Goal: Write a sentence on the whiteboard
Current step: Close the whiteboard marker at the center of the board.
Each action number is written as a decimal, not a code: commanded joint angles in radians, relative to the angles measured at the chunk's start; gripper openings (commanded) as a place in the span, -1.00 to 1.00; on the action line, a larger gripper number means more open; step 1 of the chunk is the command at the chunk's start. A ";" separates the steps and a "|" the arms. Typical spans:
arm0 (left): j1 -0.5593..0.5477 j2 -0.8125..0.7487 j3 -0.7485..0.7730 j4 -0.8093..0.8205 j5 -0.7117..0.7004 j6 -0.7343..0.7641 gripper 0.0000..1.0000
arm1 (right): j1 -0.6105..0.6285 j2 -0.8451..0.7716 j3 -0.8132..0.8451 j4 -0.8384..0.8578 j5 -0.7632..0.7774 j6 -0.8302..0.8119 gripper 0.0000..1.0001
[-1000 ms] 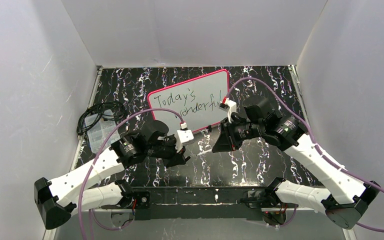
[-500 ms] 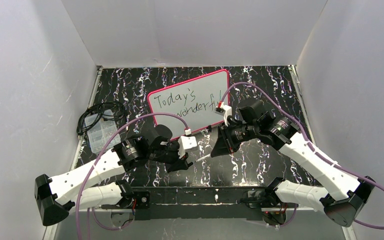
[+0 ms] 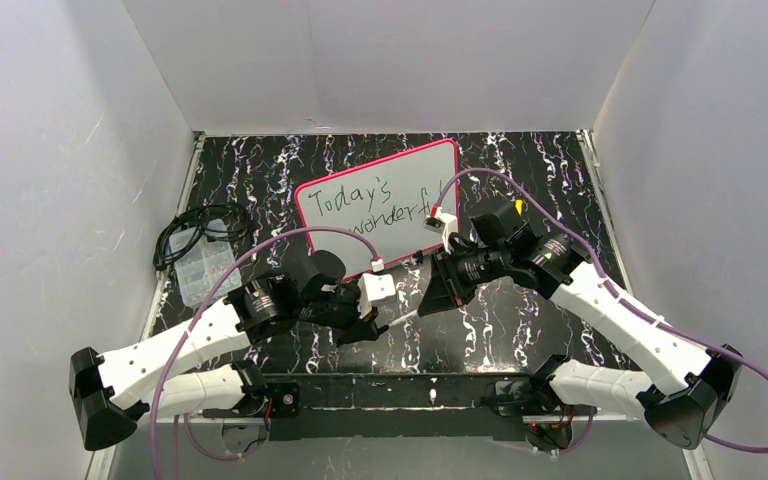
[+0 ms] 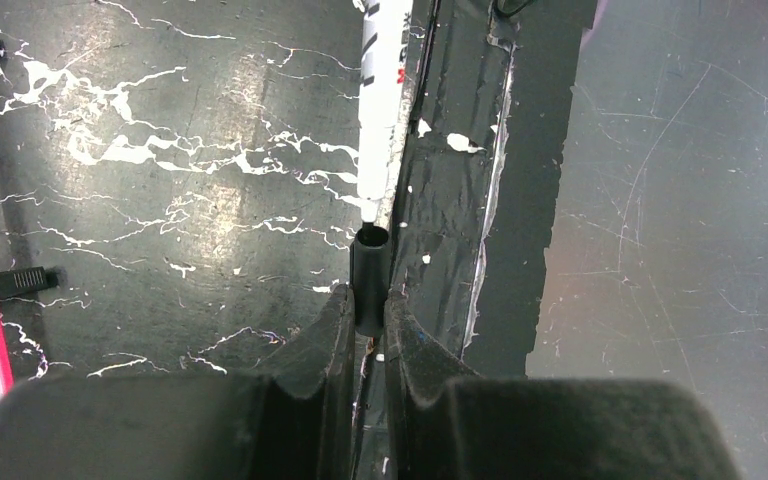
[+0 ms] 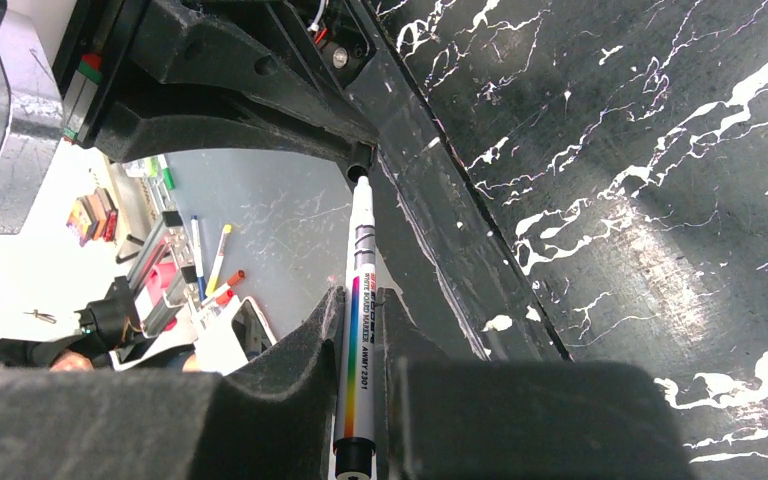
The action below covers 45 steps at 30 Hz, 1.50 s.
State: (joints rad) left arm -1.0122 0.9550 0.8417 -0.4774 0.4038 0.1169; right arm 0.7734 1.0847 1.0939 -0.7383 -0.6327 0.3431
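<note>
The whiteboard (image 3: 400,170), pink-red framed, lies at the back centre with the sentence (image 3: 375,205) "Today's wonderful" in black on it. My right gripper (image 3: 430,297) is shut on a white marker (image 3: 407,311), away from the board and pointing at the left gripper. In the right wrist view the gripper (image 5: 360,296) holds the marker (image 5: 359,330) by its barrel. My left gripper (image 3: 368,323) is shut on the black cap (image 4: 368,275), and in the left wrist view this gripper (image 4: 366,297) has the marker (image 4: 382,100) tip at the cap's mouth. The board's frame (image 4: 0,335) shows at the left.
A coil of black cable (image 3: 198,225) and a clear plastic box (image 3: 200,268) lie at the left wall. The table's taped front edge (image 4: 460,200) runs just beside the cap. Loose pens (image 5: 205,265) lie on a surface beyond that edge.
My right gripper has moved slightly down, bringing the marker tip closer to the cap. My left gripper has shifted slightly forward with the cap.
</note>
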 commanded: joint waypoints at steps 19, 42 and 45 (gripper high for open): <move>-0.027 -0.015 -0.007 0.030 0.019 0.015 -1.00 | -0.001 0.010 -0.056 0.078 -0.087 0.022 -0.97; -0.092 -0.013 0.025 0.087 -0.052 0.026 -1.00 | 0.002 -0.025 -0.239 0.308 -0.137 0.125 -0.97; -0.094 -0.016 0.028 0.089 -0.054 0.027 -1.00 | 0.003 -0.044 -0.291 0.393 -0.142 0.176 -0.97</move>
State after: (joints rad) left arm -1.0962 0.9615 0.8406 -0.4721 0.3412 0.1223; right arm 0.7734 1.0653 0.8612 -0.4667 -0.7704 0.4583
